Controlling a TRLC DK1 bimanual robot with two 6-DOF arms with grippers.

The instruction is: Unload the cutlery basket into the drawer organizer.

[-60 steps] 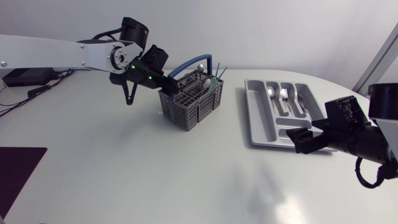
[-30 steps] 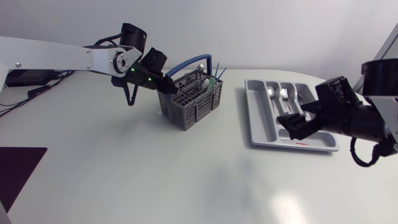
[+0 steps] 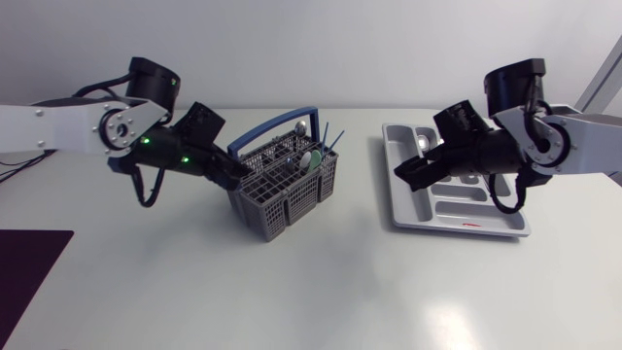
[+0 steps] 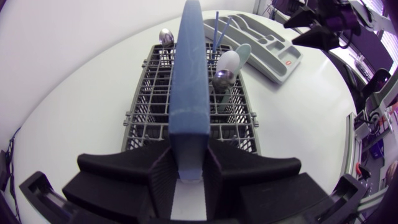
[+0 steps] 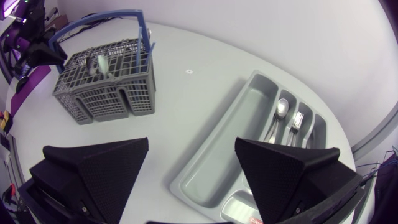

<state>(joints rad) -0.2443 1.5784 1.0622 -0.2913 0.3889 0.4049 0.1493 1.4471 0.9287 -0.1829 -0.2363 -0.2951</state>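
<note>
The grey cutlery basket (image 3: pixel 282 194) stands left of the table's middle and holds a spoon (image 3: pixel 300 128), a pale green utensil (image 3: pixel 309 156) and blue sticks (image 3: pixel 330 134). My left gripper (image 3: pixel 231 173) is shut on the near end of its blue handle (image 4: pixel 188 81); in the left wrist view both fingers (image 4: pixel 163 180) press the handle from the sides. The grey drawer organizer (image 3: pixel 408 209) lies at the right with a spoon (image 5: pixel 281 111) and a fork (image 5: pixel 297 121) in its far slots. My right gripper (image 3: pixel 413 175) hovers open over the organizer's left edge (image 5: pixel 205 155), holding nothing.
A dark purple mat (image 3: pixel 29 267) covers the table's front left corner. Bare tabletop lies between the basket and the organizer and along the rest of the front.
My left gripper closed on the blue handle and drew the basket left and toward the front. My right arm swung from the organizer's front right up over its left edge.
</note>
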